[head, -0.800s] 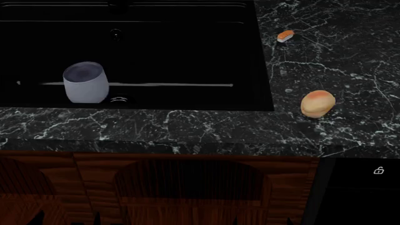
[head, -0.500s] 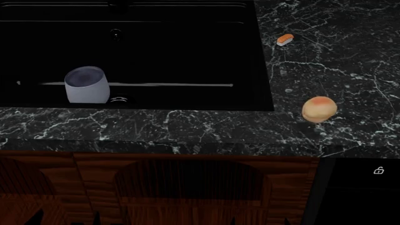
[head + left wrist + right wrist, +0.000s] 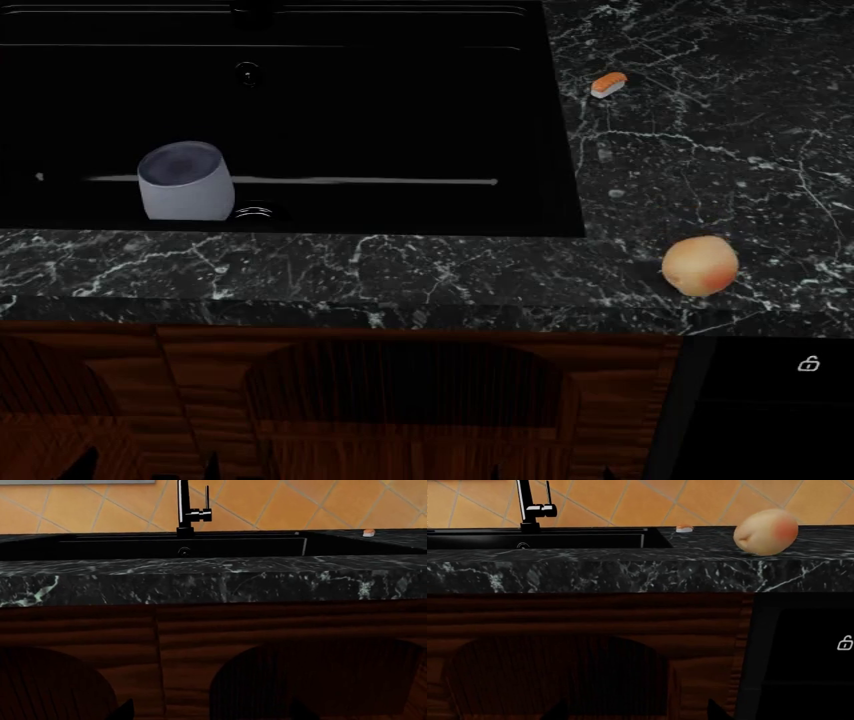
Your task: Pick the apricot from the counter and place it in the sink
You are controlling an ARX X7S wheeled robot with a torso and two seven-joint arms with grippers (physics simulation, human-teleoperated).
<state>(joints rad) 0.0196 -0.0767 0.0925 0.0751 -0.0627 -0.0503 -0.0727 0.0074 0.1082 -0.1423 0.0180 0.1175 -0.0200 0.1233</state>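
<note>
The apricot (image 3: 699,265) lies near the front edge of the table (image 3: 400,270), right of the sink (image 3: 400,120), where a grey cup (image 3: 184,180) stands. Only dark jaw tips enter both wrist views; whether they are open cannot be told.

We are seeing the apricot (image 3: 699,265), yellow-orange with a red blush, lying near the front edge of the black veined counter (image 3: 400,270), above and ahead of our right pincer, right of the matte-black sink (image 3: 400,120).
</note>
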